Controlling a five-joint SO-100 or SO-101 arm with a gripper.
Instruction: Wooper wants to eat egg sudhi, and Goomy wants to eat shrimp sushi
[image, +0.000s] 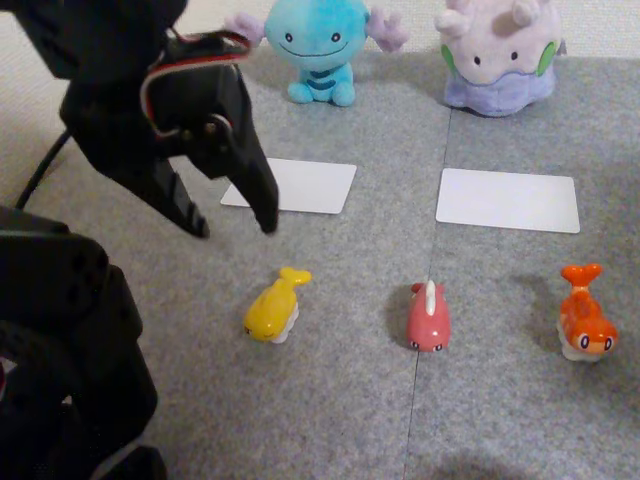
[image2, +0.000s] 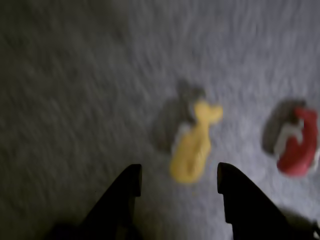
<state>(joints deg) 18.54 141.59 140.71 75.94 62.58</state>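
Observation:
The blue Wooper (image: 318, 45) sits at the back of the grey mat, with the lilac Goomy (image: 500, 55) to its right. The yellow egg sudhi (image: 273, 307) lies on the mat in front, and the orange shrimp sushi (image: 583, 315) lies at the far right. My black gripper (image: 235, 228) hangs open in the air above and left of the egg sudhi, holding nothing. In the wrist view the egg sudhi (image2: 194, 145) lies just beyond my open gripper (image2: 178, 181), apart from both black fingers (image2: 131, 182).
One white card (image: 296, 185) lies before Wooper and another white card (image: 508, 200) before Goomy. A pink fish toy (image: 428, 315) lies between the yellow and orange ones, also at the wrist view's right as the pink toy (image2: 298, 145). The arm's dark base (image: 60, 350) fills the lower left.

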